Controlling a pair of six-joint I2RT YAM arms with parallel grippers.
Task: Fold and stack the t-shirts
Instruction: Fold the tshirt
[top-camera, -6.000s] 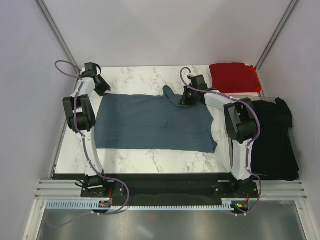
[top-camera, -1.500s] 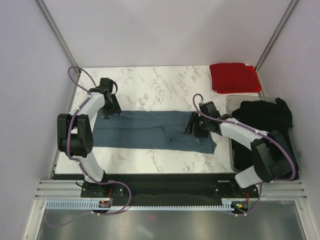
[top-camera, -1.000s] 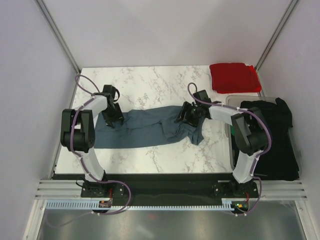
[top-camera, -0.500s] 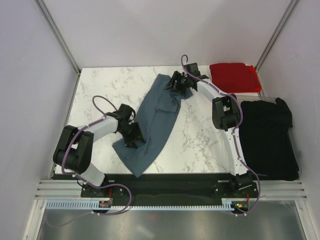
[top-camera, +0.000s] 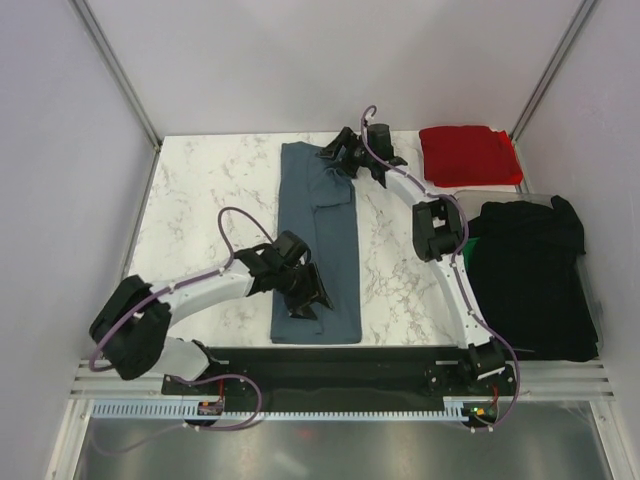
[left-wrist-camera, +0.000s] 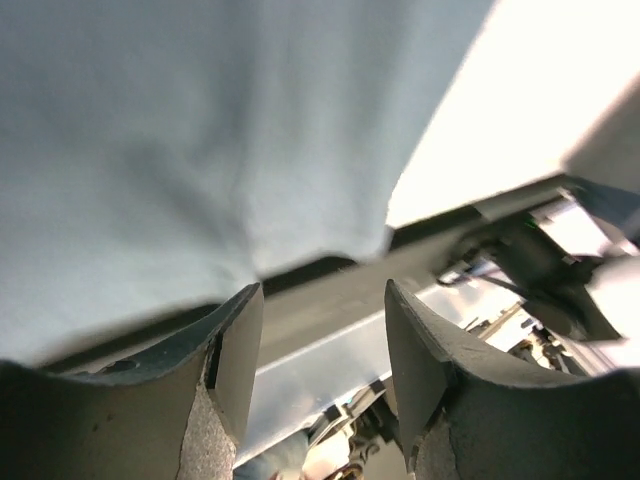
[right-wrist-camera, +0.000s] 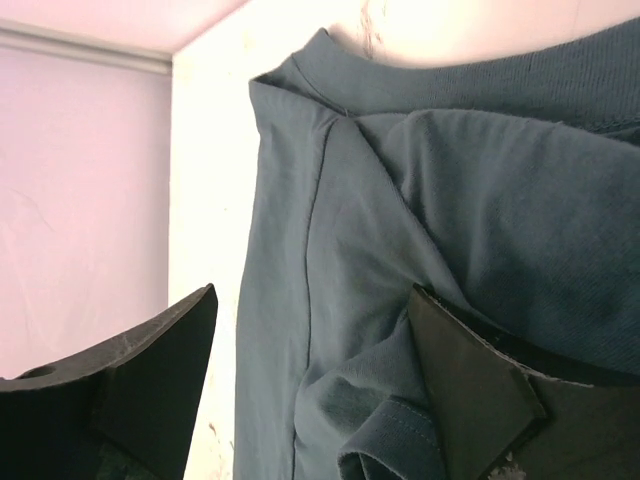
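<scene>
left gripper (left-wrist-camera: 322, 300) is being held low over the near hem of the blue-grey shirt (top-camera: 320, 240), right by the near edge of the table (top-camera: 210, 190). its jaws are standing apart with only the rail (left-wrist-camera: 320, 340) showing between them, so nothing is being gripped there.

black shirts (top-camera: 530, 270) are lying piled off to the right, well apart from the work, judged to be queued for folding.

the blue-grey shirt is being presented as one long narrow strip running near to far down the middle of the table, with the sides apparently folded in. that layout is probably being used so the next fold can be taken end to end.

right gripper (right-wrist-camera: 311, 300) is being held over the far end, near the collar (right-wrist-camera: 330, 55). its jaws are wide apart, with the cloth lying under them and not pinched. a curled bit of sleeve (right-wrist-camera: 385, 450) is bunching by one finger and is likely to need smoothing.

red shirt (top-camera: 468, 153) is sitting folded in the far right corner, judged to be serving as the stack base.
</scene>
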